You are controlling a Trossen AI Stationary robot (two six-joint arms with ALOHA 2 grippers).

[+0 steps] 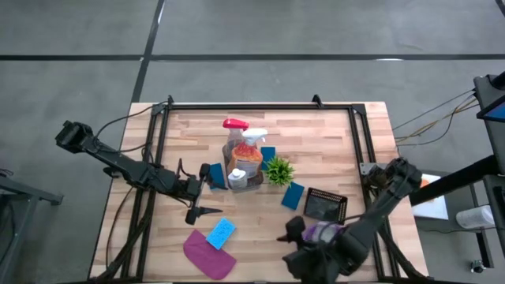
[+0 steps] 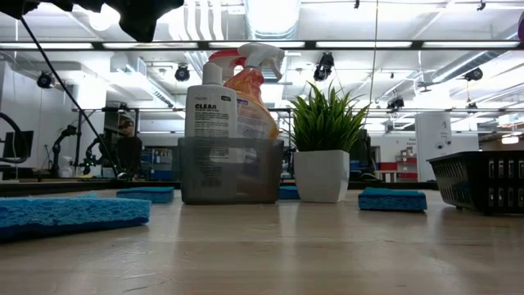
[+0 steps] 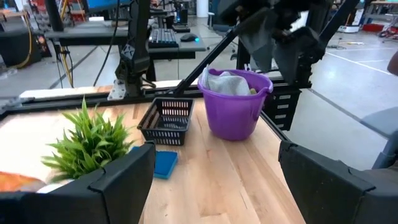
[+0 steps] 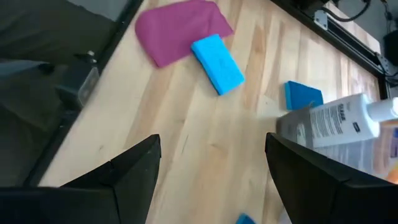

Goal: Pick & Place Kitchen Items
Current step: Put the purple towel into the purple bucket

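Observation:
A grey caddy (image 1: 251,178) at the table's middle holds a clear spray bottle with a red trigger (image 1: 234,125), an orange one with a white trigger (image 1: 254,140) and a white bottle (image 1: 237,176). Blue sponges lie near the front (image 1: 220,233), right of the plant (image 1: 293,195) and beside the caddy (image 1: 215,175). A magenta cloth (image 1: 207,254) lies at the front edge. A grey cloth (image 3: 227,83) sits in a purple bucket (image 3: 235,112). My left gripper (image 1: 205,191) is open and empty, left of the caddy. My right gripper (image 1: 287,240) is open and empty, at the front beside the bucket.
A small spiky green plant in a white pot (image 1: 278,170) stands right of the caddy. A black wire basket (image 1: 325,205) sits at the right, with the purple bucket (image 1: 322,233) in front of it. Bare wood lies between the front sponge and the bucket.

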